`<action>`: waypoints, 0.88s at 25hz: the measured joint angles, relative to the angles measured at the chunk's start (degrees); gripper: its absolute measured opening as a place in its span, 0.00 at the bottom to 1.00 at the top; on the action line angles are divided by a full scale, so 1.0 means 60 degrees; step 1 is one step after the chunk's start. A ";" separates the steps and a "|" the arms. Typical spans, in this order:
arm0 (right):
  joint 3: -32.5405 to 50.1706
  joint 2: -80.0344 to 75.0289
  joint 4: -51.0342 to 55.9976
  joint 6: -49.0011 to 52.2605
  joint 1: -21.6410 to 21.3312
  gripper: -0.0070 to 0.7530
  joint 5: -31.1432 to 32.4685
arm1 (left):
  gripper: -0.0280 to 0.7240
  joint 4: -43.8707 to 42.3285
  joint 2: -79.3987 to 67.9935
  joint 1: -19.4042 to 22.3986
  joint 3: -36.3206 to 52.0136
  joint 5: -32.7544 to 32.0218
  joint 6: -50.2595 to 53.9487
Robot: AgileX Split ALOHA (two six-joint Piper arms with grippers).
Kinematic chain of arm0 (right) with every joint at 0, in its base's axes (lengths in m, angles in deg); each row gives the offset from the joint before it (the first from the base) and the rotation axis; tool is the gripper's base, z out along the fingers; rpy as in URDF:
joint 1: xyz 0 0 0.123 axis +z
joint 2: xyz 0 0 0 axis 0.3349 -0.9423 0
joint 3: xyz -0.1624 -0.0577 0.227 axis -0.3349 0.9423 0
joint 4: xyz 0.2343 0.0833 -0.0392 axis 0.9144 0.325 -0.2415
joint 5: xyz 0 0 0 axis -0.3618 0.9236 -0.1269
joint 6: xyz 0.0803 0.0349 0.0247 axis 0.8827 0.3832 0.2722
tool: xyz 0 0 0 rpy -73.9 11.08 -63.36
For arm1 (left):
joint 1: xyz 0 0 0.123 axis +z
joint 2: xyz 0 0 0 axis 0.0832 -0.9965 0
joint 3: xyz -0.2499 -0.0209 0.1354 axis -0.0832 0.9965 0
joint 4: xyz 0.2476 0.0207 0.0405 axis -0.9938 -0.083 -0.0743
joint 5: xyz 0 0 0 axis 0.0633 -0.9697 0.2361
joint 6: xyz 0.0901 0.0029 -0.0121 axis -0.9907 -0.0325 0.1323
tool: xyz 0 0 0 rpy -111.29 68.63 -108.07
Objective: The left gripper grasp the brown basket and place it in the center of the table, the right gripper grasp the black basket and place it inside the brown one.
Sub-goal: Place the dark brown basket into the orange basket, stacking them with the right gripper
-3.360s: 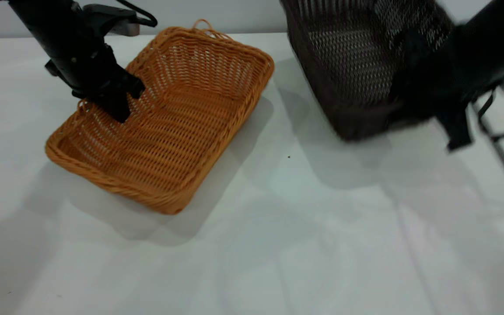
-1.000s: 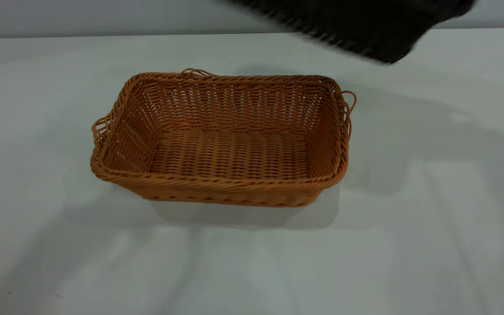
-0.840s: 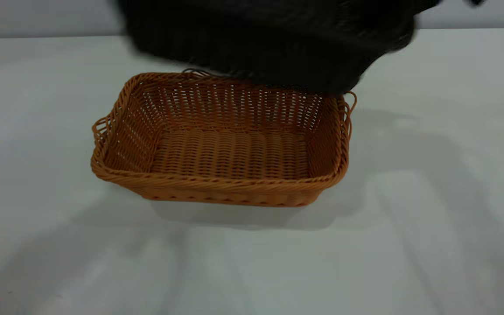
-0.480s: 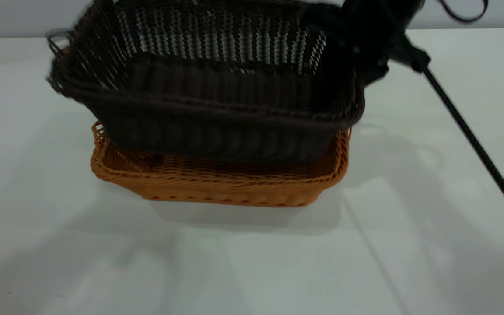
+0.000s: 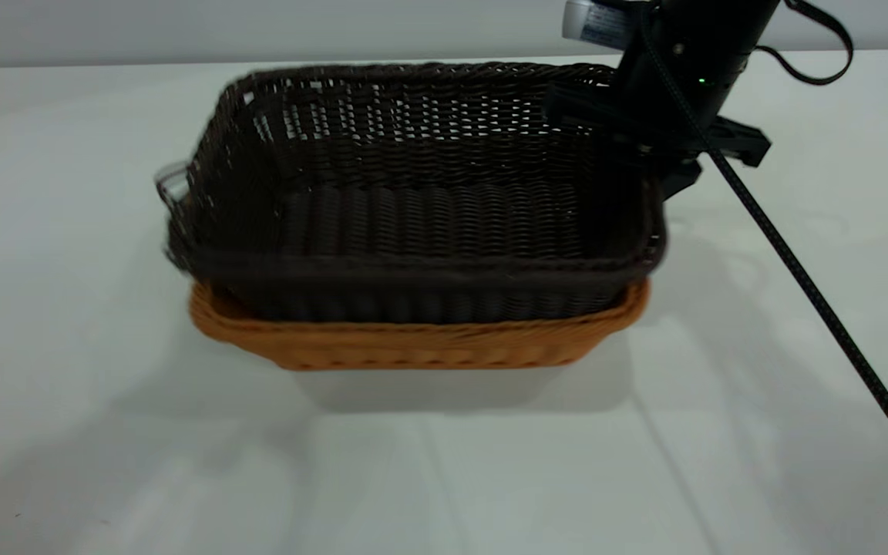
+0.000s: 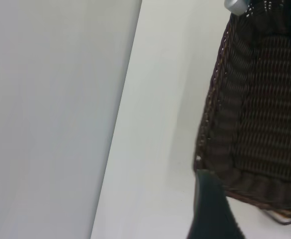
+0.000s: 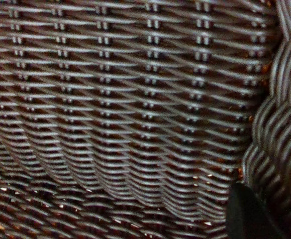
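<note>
Clearly, the black basket sat nested inside the brown basket, whose orange-tan rim and lower wall showed only beneath the dark one's near side. Both rested on the table, roughly at its middle. The right gripper stood at the black basket's right end, its arm coming down over that rim, with a black cable trailing away from the basket across the table. Its jaws appeared pinched on the rim there (the right wrist view was filled with dark weave and one finger pressed close against the braid). The left gripper's finger hung apart from the black basket; whether its jaws were spread could not be told.
</note>
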 joint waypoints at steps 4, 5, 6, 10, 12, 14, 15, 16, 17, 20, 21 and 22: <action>0.0000 0.0000 -0.0363 -0.0013 0.0000 0.16 -0.0082 | 0.57 0.0000 0.0000 0.0000 0.0000 0.0000 0.0000; 0.0000 0.0000 -0.0363 -0.0013 0.0000 0.18 -0.0092 | 0.57 0.0000 0.0000 0.0000 0.0000 0.0000 0.0000; 0.0000 0.0000 -0.0354 -0.0013 0.0000 0.20 -0.0092 | 0.57 0.0000 0.0000 0.0000 0.0000 0.0000 0.0000; 0.0000 0.0009 -0.0155 -0.0029 0.0000 0.37 -0.0053 | 0.57 0.0000 0.0000 0.0000 0.0000 0.0000 0.0000; 0.0000 0.0055 -0.0036 -0.0114 0.0000 0.49 0.0136 | 0.57 0.0000 0.0000 0.0000 0.0000 0.0000 0.0000; 0.0000 0.0209 -0.0062 -0.0340 0.0000 0.59 0.0558 | 0.57 0.0000 0.0000 0.0000 0.0000 -0.0004 0.0000; 0.0000 0.0326 -0.0119 -0.0486 0.0000 0.63 0.0756 | 0.57 0.0000 0.0000 0.0000 0.0000 -0.0004 0.0000; 0.0000 0.0428 -0.0221 -0.0611 0.0000 0.67 0.0857 | 0.57 0.0000 0.0000 0.0000 0.0000 -0.0004 0.0000; 0.0000 0.0568 -0.0385 -0.0653 0.0000 0.70 0.0921 | 0.57 0.0000 0.0000 0.0000 0.0000 -0.0004 0.0000; 0.0000 0.1018 -0.0969 -0.0669 0.0000 0.75 0.1013 | 0.57 0.0000 0.0000 0.0000 0.0000 -0.0021 0.0000; 0.0000 0.1206 -0.1169 -0.0628 0.0000 0.75 0.1083 | 0.57 0.0000 0.0000 0.0000 0.0000 -0.0061 0.0000; 0.0000 0.1423 -0.1332 -0.0561 0.0000 0.76 0.1192 | 0.57 0.0000 0.0000 0.0000 0.0000 -0.0133 0.0008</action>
